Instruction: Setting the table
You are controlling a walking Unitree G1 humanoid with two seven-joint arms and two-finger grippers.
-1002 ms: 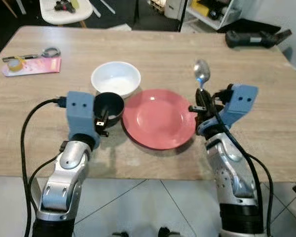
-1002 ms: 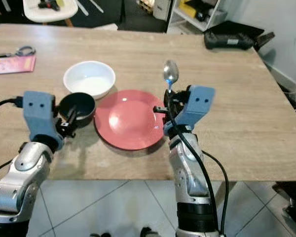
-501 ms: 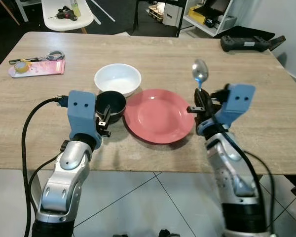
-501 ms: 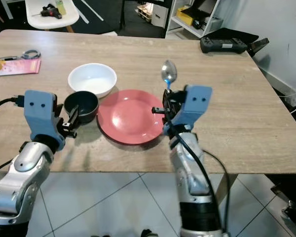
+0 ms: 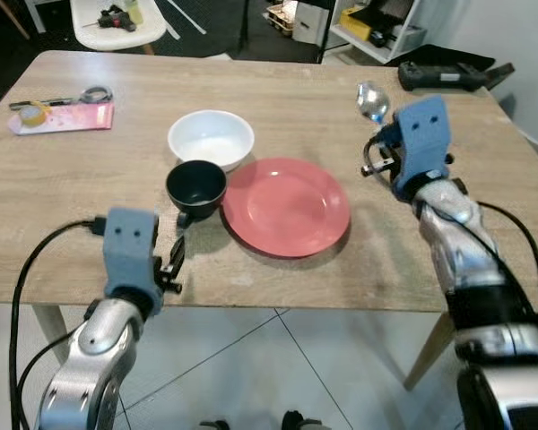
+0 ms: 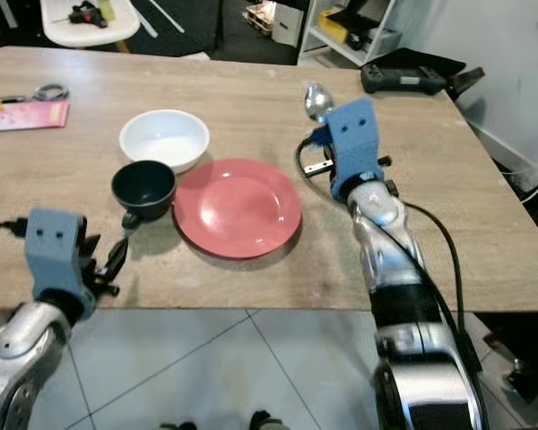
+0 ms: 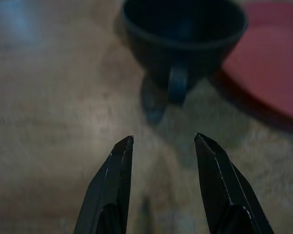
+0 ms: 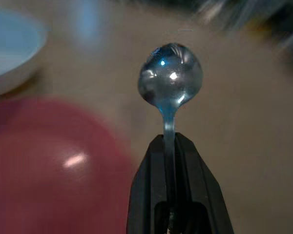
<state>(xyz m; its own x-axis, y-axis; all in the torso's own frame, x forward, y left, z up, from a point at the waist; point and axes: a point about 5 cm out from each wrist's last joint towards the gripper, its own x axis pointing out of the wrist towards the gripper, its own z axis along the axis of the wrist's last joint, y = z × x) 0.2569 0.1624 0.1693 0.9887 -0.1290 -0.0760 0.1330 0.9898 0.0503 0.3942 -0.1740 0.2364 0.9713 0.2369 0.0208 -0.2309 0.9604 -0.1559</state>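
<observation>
Spoon held aloft beside the place setting; its thin handle may slip or twist out of the pinch.

The right gripper [image 8: 175, 161], fingers pressed together on the spoon [image 8: 170, 78], holds it above the counter [image 5: 90, 242] beyond the red plate [image 5: 285, 206]. The left gripper [image 7: 163, 161], spread and empty, hovers at the near edge, apart from the black cup [image 7: 183, 36].

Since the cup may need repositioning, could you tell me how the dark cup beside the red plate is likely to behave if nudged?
The dark cup looks rigid, probably ceramic, so likely breakable. It sits wide and low, so it should slide rather than tip. Its handle faces the open left gripper, so pushing there could spin it against the red plate.
</observation>
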